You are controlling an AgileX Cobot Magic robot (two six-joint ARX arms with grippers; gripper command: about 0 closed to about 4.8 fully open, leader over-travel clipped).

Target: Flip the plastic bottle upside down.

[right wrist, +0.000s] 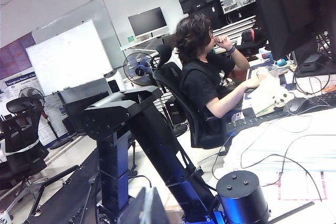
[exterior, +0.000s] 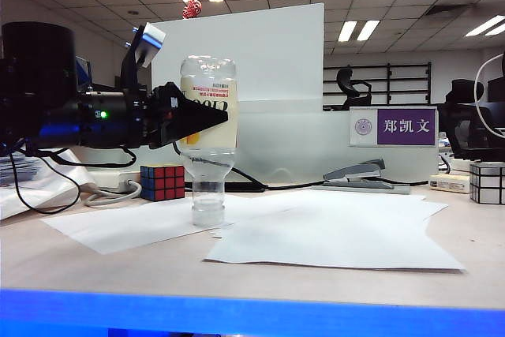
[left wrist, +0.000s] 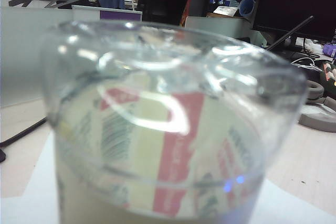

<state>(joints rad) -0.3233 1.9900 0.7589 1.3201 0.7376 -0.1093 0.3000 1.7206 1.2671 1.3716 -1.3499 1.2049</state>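
Note:
The plastic bottle (exterior: 208, 167) stands upside down, its whitish cap (exterior: 208, 214) down on a sheet of white paper (exterior: 331, 234). Its cream label with a red stripe faces the camera. My left gripper (exterior: 203, 119) reaches in level from the left and is shut on the labelled body, one black finger (exterior: 207, 117) lying across the front. In the left wrist view the clear base of the plastic bottle (left wrist: 173, 77) fills the picture and hides the fingers. My right gripper (right wrist: 148, 199) is shut on nothing and looks out over the room, away from the table.
A Rubik's cube (exterior: 162, 182) stands just behind the bottle on the left. A grey stapler (exterior: 359, 173) and a silver mirror cube (exterior: 487, 183) sit further right. A white partition (exterior: 268, 53) and a name plate (exterior: 393, 126) stand behind. Cables (exterior: 110, 193) trail at the left.

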